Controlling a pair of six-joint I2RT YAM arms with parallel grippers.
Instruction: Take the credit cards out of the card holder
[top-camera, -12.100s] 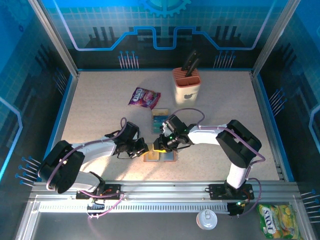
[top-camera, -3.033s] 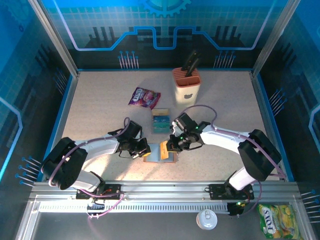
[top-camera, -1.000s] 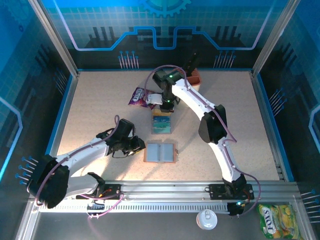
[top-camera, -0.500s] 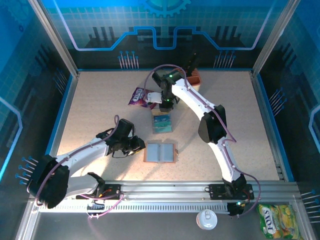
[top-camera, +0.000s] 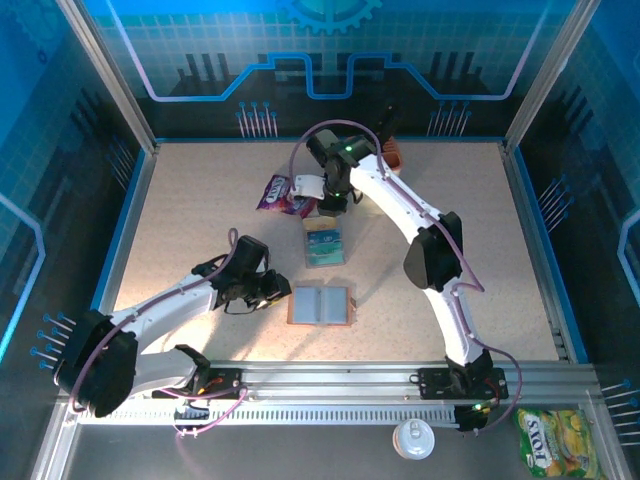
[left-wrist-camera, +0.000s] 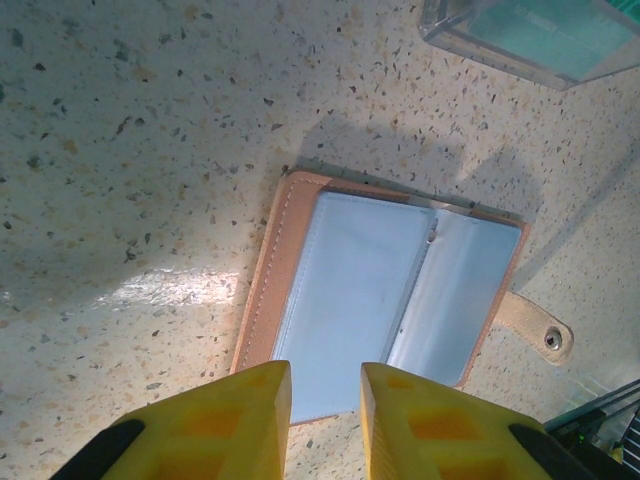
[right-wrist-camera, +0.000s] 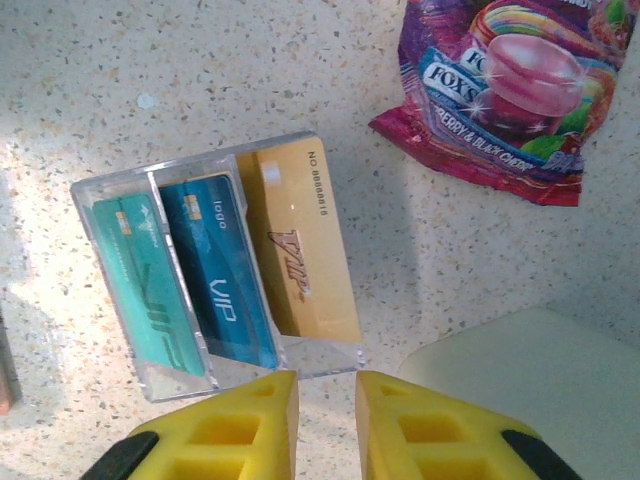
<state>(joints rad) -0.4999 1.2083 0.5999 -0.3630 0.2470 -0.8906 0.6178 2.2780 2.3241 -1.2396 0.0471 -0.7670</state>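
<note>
R tool (right-wrist-camera: 327, 385) moved from card holder (top-camera: 321, 305) to above credit cards (right-wrist-camera: 215, 275).

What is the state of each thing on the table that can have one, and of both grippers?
Brown leather-look card holder: open flat, grey-blue inner faces up, snap strap undone.
Teal, blue and tan credit cards: out, side by side in the clear plastic tray.
Purple crinkled snack packet: lying flat, printed side up.
Left gripper: narrowly open, empty, at the card holder's edge.
Right gripper: narrowly open, empty, at the tray's edge.
</note>
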